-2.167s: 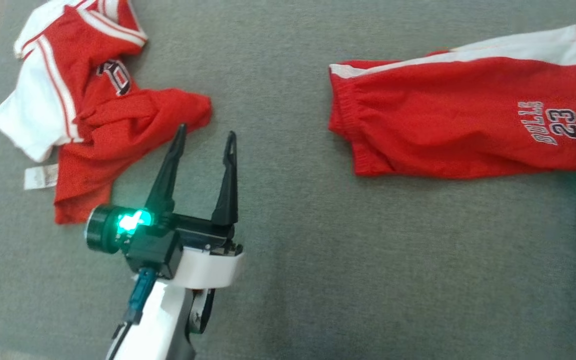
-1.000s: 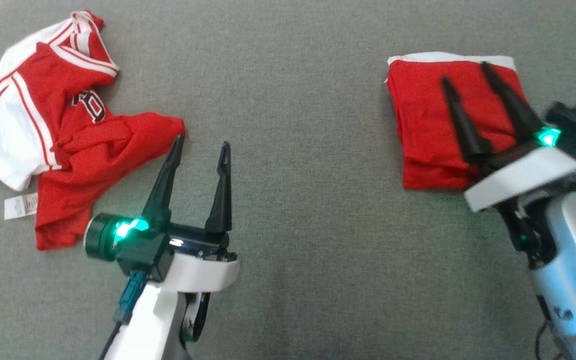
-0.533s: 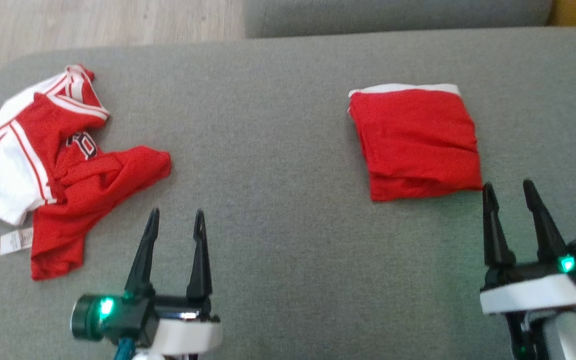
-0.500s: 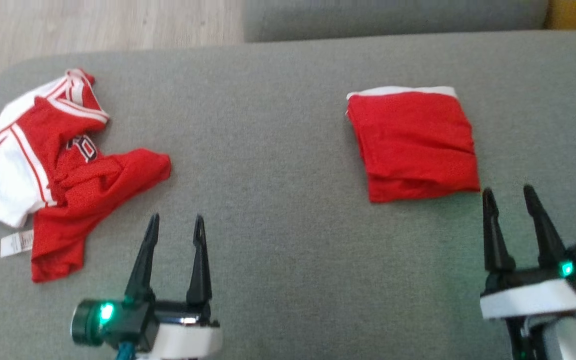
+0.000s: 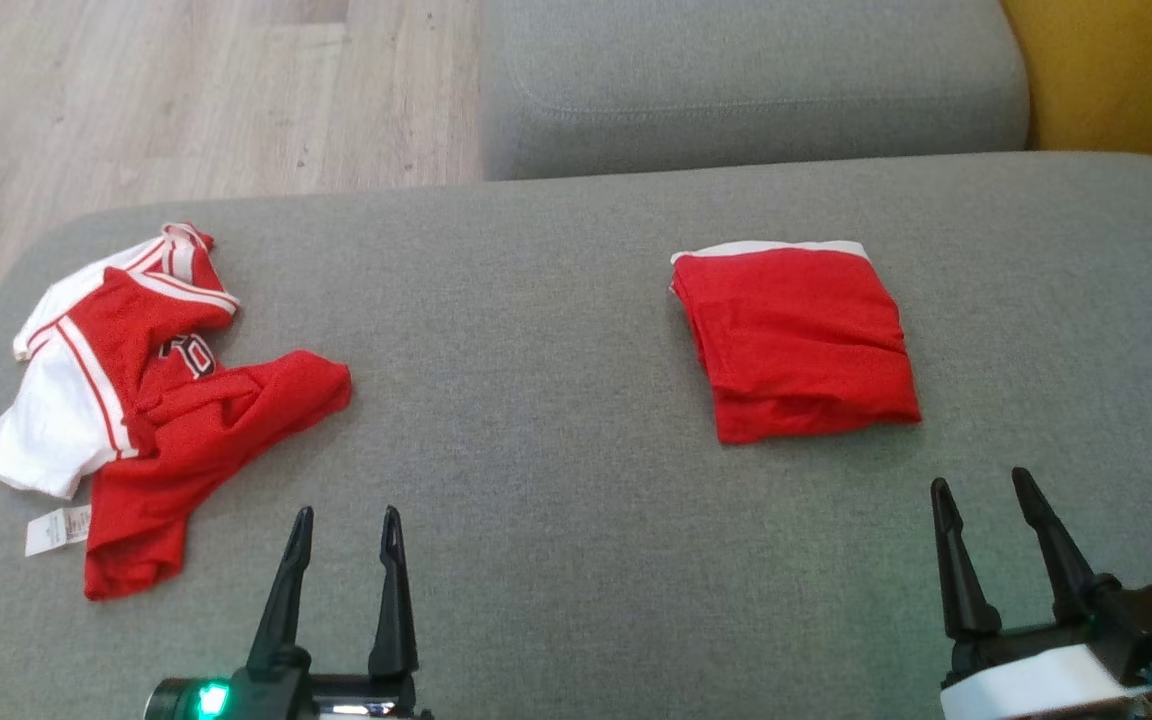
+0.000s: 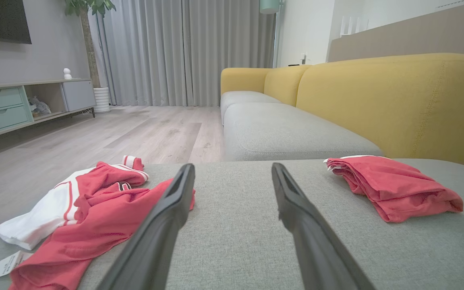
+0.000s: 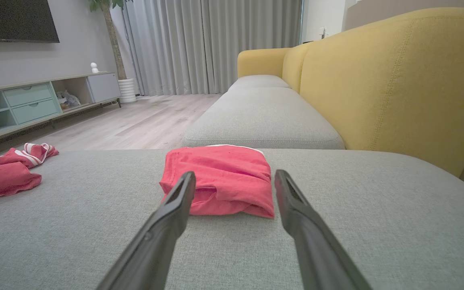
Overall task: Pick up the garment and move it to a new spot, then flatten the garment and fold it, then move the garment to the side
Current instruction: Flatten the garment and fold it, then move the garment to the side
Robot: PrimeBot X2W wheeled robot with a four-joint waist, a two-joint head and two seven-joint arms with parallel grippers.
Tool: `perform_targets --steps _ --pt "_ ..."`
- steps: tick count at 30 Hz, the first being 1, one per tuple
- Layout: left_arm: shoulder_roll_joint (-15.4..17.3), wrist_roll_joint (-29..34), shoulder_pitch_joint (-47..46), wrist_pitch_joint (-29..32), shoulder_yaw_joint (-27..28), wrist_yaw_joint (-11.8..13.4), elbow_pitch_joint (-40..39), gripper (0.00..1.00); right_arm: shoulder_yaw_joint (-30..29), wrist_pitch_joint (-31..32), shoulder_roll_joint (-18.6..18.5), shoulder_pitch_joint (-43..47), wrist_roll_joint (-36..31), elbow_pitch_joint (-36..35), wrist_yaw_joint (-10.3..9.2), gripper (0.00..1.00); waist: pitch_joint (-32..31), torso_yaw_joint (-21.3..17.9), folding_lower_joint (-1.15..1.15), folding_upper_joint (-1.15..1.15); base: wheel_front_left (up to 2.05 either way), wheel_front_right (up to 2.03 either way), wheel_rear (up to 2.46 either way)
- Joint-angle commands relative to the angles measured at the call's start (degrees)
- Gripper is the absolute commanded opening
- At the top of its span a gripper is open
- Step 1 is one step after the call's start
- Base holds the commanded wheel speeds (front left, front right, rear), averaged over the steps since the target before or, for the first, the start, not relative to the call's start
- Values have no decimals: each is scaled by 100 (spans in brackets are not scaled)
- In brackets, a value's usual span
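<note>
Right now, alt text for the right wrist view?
The right gripper, open and empty, points at a folded red garment lying on a grey cushion ahead of its fingertips, not touching them. A crumpled red and white jersey lies at the far left of the same cushion, and a yellow sofa rises on the right.

We looked over a wide grey seat cushion (image 5: pixel 556 400), a second grey cushion (image 5: pixel 736 90) behind it, a yellow backrest (image 6: pixel 385 100), pale wood floor (image 5: pixel 136 100), grey curtains (image 6: pixel 183 52) and a low cabinet (image 6: pixel 2 110).
</note>
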Motion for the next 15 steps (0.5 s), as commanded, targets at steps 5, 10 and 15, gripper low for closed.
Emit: perform_targets --steps 5,10,15 --pt "-12 -28 -63 -29 186 67 -142 100 119 -62 -73 -7 -74 -135 -4 100 -121 32 1 0 0 0 0" --pt "-13 -19 -21 -29 197 60 -119 100 116 -62 -51 46 -90 -123 -4 100 -194 34 1 0 0 0 0" --pt "-13 -10 12 -29 191 64 -121 100 104 -62 -47 78 -108 -110 -4 100 -229 29 1 0 0 0 0"
